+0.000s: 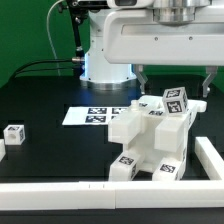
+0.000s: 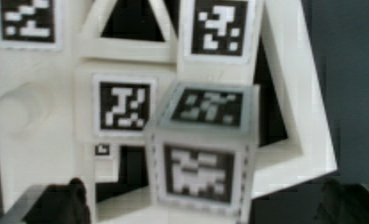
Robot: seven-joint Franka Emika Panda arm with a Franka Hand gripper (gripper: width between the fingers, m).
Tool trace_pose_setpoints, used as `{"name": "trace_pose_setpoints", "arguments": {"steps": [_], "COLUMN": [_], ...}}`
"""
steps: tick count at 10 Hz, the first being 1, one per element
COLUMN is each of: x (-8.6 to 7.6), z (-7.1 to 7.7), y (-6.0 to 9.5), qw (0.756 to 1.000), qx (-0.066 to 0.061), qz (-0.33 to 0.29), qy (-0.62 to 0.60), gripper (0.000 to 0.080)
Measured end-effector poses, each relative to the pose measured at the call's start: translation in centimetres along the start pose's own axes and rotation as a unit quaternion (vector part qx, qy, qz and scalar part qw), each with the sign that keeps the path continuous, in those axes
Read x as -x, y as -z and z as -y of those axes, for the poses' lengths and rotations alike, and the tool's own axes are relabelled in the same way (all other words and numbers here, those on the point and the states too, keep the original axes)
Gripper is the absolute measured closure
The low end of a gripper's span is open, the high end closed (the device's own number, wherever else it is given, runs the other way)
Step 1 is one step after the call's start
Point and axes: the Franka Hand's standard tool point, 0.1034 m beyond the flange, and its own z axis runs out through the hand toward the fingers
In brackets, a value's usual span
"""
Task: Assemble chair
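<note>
Viewing chair (image 1: 150,135) on desk (image 1: 50,100) | long axis runs near-left to far-right in my exterior view | claw (image 1: 173,90) wide, empty, above it

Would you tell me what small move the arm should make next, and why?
Probably lower the gripper straight down a little: its jaws stand open and empty above the partly built chair, and the wrist view shows the chair's tagged blocks centred between the fingertips.
</note>
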Motion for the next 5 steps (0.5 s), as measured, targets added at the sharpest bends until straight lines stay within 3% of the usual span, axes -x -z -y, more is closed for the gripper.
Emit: {"name": "trace_pose_setpoints", "arguments": {"steps": [1, 2, 3, 5], "x": [0.15, 0.09, 0.09, 0.08], "z": [0.19, 0.11, 0.08, 0.07], "y": [-0.21, -0.18, -0.21, -0.22], "qw": [1.0, 1.0, 1.0, 0.999], "qx": [0.001, 0.001, 0.001, 0.001], "qz": [0.001, 0.0, 0.001, 0.001], "qy": [-0.002, -0.011, -0.021, -0.04], "gripper": [0.0151, 0.0275, 0.0275, 0.0521]}}
